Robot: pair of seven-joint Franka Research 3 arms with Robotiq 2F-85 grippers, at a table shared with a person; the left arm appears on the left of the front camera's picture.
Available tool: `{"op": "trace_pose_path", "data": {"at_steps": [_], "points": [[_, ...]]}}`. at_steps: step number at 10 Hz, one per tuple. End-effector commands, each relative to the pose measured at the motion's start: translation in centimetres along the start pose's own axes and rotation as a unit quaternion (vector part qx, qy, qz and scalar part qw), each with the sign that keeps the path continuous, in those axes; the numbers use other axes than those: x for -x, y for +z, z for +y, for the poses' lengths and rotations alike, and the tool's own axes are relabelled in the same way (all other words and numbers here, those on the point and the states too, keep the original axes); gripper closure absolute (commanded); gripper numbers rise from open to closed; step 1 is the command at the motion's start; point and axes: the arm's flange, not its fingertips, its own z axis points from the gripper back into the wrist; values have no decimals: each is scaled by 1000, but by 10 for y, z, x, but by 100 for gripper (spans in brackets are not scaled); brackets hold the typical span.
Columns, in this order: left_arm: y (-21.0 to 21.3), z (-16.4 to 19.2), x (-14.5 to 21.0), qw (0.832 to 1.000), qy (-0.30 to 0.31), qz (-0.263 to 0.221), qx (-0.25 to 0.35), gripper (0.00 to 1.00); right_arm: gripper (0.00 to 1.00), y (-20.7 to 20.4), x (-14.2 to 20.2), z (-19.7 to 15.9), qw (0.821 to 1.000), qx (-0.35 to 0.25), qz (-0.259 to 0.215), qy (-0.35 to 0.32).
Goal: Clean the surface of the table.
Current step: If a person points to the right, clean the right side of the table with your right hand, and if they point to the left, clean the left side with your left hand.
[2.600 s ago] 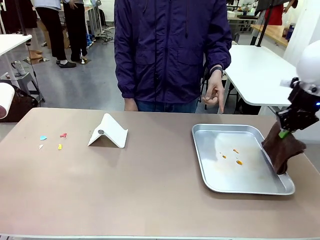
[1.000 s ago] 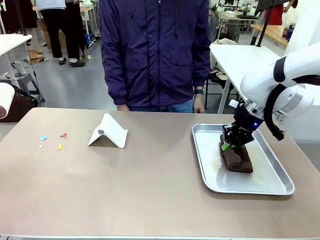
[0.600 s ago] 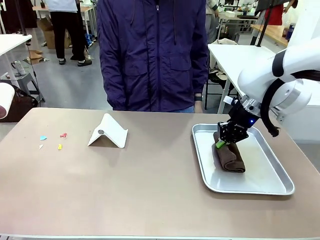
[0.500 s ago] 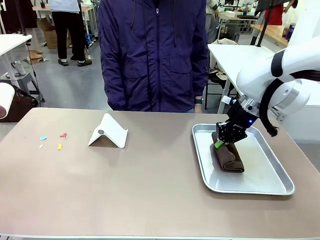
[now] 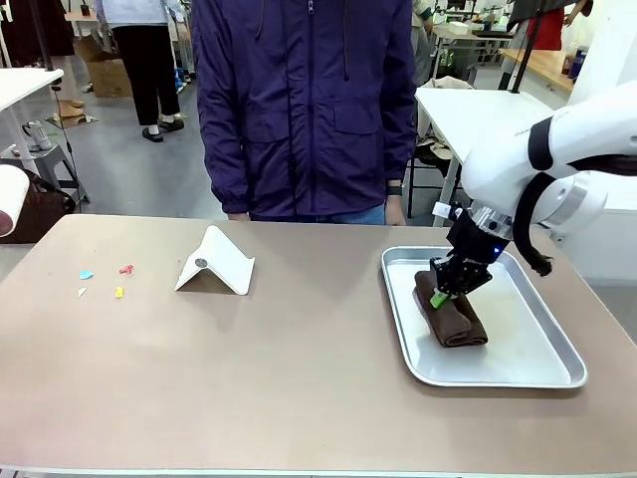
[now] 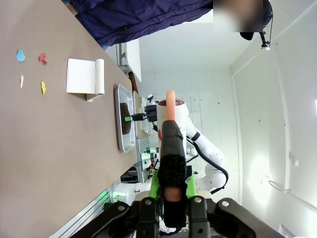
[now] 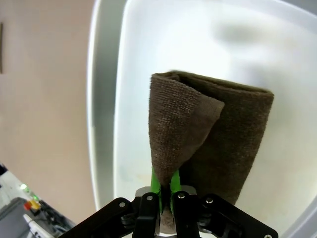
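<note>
The brownish-tan worktop (image 5: 299,378) stretches across the front view, with small coloured scraps (image 5: 100,281) near its left end, a white folded stand (image 5: 216,261) further in, and a metal tray (image 5: 557,376) at its right. In the tray lies a brown cloth (image 5: 456,321), one flap pinched tight in the right jaws. The left jaws clamp a black tool (image 6: 171,148) with a pale pink tip.

The table (image 5: 299,398) is tan, the tray (image 5: 537,344) silver, the cloth (image 5: 458,324) dark brown, the stand (image 5: 221,261) white, the scraps (image 5: 87,274) blue, red, yellow and white, the jacket (image 5: 299,100) purple, the tool (image 6: 171,148) black, pink-tipped.
</note>
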Motion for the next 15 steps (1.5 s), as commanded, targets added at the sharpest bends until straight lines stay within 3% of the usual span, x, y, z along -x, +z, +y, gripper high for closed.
{"op": "trace_pose_path", "data": {"at_steps": [1, 5, 9, 15], "points": [[0, -4, 2, 1000, -3, 3, 4, 86, 92, -3, -1, 0, 999, 39, 21, 17], [0, -4, 2, 1000, -3, 3, 4, 86, 92, 0, 1, -10, 996, 92, 20, 4], [0, -4, 2, 1000, -3, 3, 4, 86, 92, 9, 2, -40, 990, 125, -11, -64], [0, -4, 2, 1000, -3, 3, 4, 86, 92, 58, 18, -90, 982, 100, -70, -142]]}}
